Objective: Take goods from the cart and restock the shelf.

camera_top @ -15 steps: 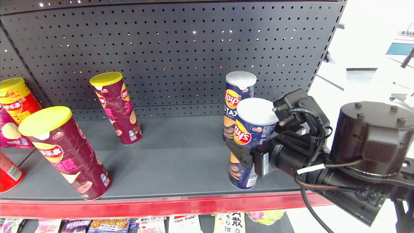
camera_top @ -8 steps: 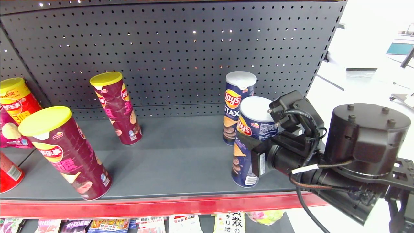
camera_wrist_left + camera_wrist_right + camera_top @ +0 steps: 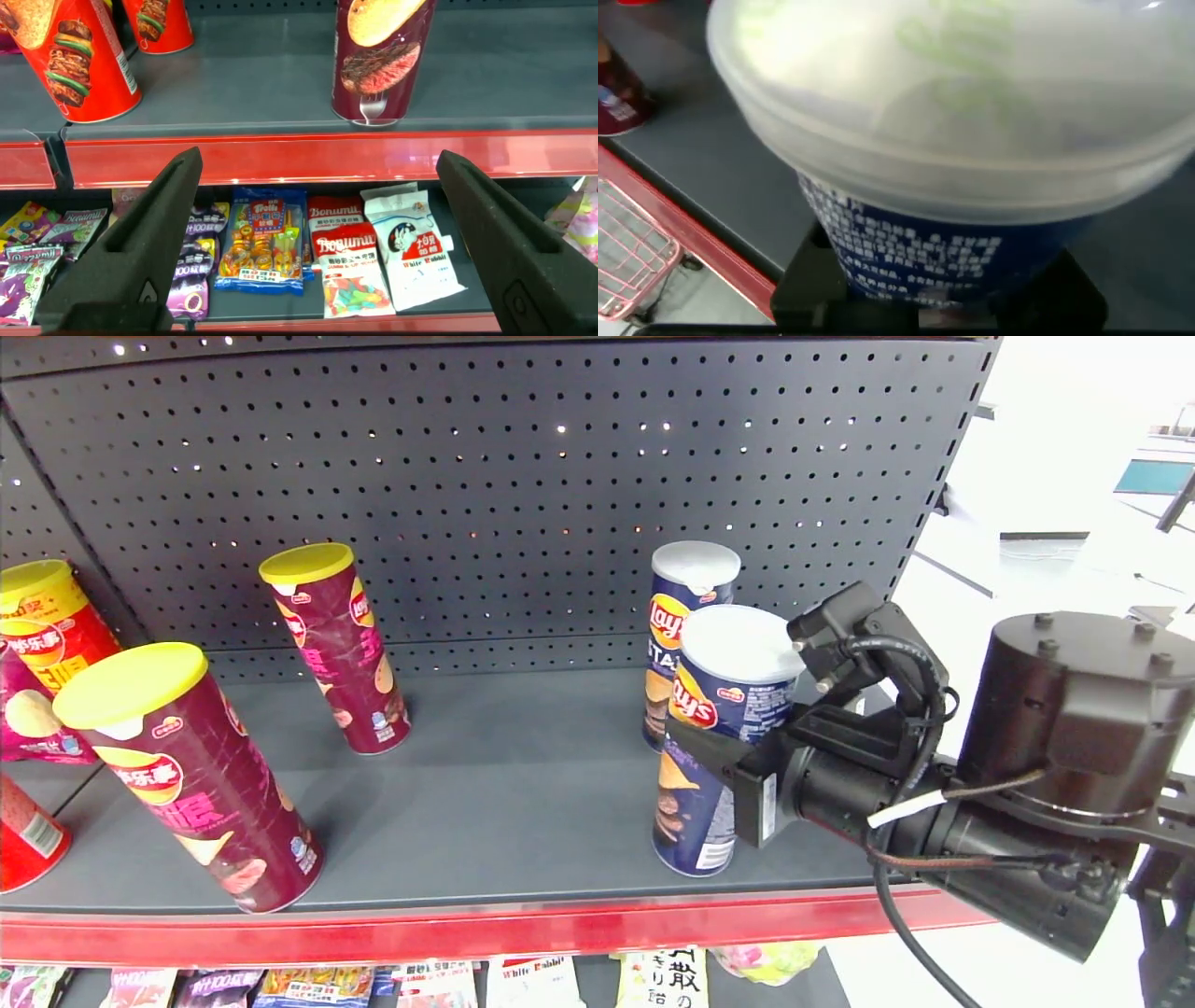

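My right gripper (image 3: 719, 761) is shut on a blue chip can with a white lid (image 3: 719, 728), which stands near the front edge of the grey shelf board (image 3: 504, 803). The can's base looks to be on or just above the board. A second blue can (image 3: 681, 616) stands right behind it by the pegboard. Seen from the right wrist, the held can's lid (image 3: 952, 103) is very close, with dark fingers (image 3: 831, 280) below it. My left gripper (image 3: 318, 252) hangs open in front of the shelf's red edge (image 3: 308, 154), holding nothing.
Two maroon cans with yellow lids (image 3: 187, 775) (image 3: 336, 644) stand on the left half of the shelf, red cans (image 3: 47, 625) farther left. Free board lies between the maroon and blue cans. Snack bags (image 3: 280, 243) fill the lower shelf. A pink wire cart (image 3: 631, 257) is below.
The right gripper has shifted the held blue can slightly left and back toward the shelf front after a small move right, and the can leans slightly more to the right. The left arm's motion cannot be judged.
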{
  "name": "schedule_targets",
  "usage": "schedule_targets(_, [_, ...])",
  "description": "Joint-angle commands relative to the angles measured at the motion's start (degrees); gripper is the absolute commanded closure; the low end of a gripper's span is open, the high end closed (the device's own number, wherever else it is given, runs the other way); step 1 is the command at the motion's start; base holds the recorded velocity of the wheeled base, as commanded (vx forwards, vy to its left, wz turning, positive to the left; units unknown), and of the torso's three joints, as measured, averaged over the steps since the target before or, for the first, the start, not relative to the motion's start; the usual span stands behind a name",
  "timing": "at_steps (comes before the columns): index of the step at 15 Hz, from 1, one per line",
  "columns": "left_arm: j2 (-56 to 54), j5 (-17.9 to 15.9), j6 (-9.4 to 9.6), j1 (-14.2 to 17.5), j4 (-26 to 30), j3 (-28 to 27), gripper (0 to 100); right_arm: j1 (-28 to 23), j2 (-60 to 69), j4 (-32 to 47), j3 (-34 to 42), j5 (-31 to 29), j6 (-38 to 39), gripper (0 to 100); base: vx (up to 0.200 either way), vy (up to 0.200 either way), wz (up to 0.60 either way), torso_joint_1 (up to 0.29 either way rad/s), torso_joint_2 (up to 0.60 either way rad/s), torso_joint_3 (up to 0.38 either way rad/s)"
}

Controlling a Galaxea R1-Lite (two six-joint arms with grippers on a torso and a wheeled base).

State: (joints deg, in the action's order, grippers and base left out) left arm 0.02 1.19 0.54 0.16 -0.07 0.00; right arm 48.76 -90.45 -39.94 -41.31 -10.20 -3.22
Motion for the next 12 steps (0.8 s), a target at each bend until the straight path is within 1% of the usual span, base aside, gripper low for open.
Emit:
schedule_targets(1, [-0.02,0.04,-0.01,0.02,-0.01,0.00,0,-4.03,1.07,-0.14,-0.26,6.95,-1.26,100,0.000,0.000,0.00,0.000,0.00,0.000])
schedule_targets(2, [-0.02,0.04,-0.01,0.02,-0.01,0.00,0,-7.98,0.45,-0.14,-1.31,16.27,-3.73,100,0.000,0.000,0.00,0.000,0.00,0.000])
schedule_targets(3, [-0.02,0.04,-0.01,0.02,-0.01,0.00,0,-11.32,-0.51,-0.05,-2.72,23.83,-5.83,100,0.000,0.000,0.00,0.000,0.00,0.000])
schedule_targets(4, [-0.02,0.04,-0.01,0.02,-0.01,0.00,0,-13.08,-1.30,-0.05,-3.51,28.22,-6.89,100,0.000,0.000,0.00,0.000,0.00,0.000])
schedule_targets(5, [-0.02,0.04,-0.01,0.02,-0.01,0.00,0,-15.72,-2.62,-0.05,-4.92,34.64,-8.82,100,0.000,0.000,0.00,0.000,0.00,0.000])
schedule_targets(6, [-0.02,0.04,-0.01,0.02,-0.01,0.00,0,-16.95,-3.41,0.12,-5.80,39.21,-9.61,100,0.000,0.000,0.00,0.000,0.00,0.000])
schedule_targets(7, [-0.02,0.04,-0.01,0.02,-0.01,0.00,0,-17.65,-3.50,0.12,-5.80,43.07,-9.70,100,0.000,0.000,0.00,0.000,0.00,0.000])
schedule_targets(9, [-0.02,0.04,-0.01,0.02,-0.01,0.00,0,-18.18,-3.50,0.12,-5.09,48.44,-9.88,100,0.000,0.000,0.00,0.000,0.00,0.000])
schedule_targets(12, [-0.02,0.04,-0.01,0.02,-0.01,0.00,0,-18.18,-3.41,-0.05,-3.69,53.18,-10.32,100,0.000,0.000,0.00,0.000,0.00,0.000])
